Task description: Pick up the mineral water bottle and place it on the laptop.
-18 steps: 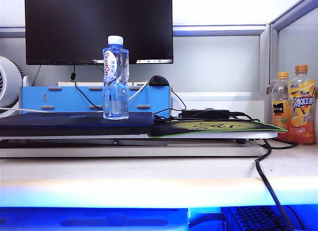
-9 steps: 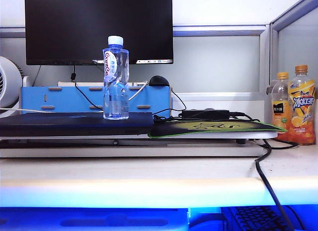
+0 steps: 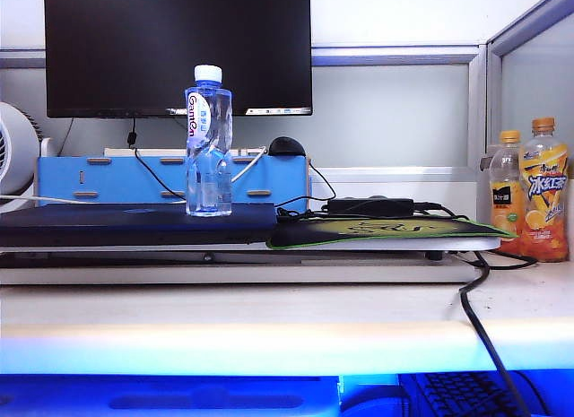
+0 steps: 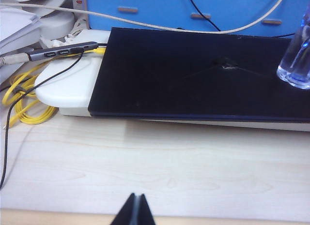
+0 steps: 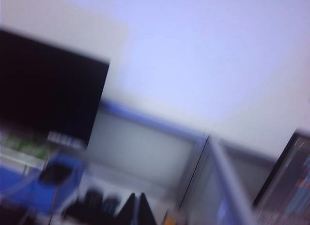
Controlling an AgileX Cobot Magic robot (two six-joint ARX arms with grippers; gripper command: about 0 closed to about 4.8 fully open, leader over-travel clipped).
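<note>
- Hanging low over the bare worktop point(image 4: 155, 172), the left gripper point(image 4: 134, 210) shows its jaws pressed together, holding nothing.
- The right gripper point(image 5: 137, 209), also pinched closed and empty, points up toward the partition in a blurred view.
- Farther back, the mineral water bottle point(image 3: 208, 143) stands upright on the laptop point(image 3: 134, 224); it looks light, thin-walled and slick, so its pinched waist seems the surest hold.

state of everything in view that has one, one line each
mineral water bottle: upright, capped, standing on the laptop
laptop: lid closed, lying flat
left gripper: shut, empty, over the desk
right gripper: shut, empty, raised
monitor: screen dark
orange drink bottles: upright, capped
</note>
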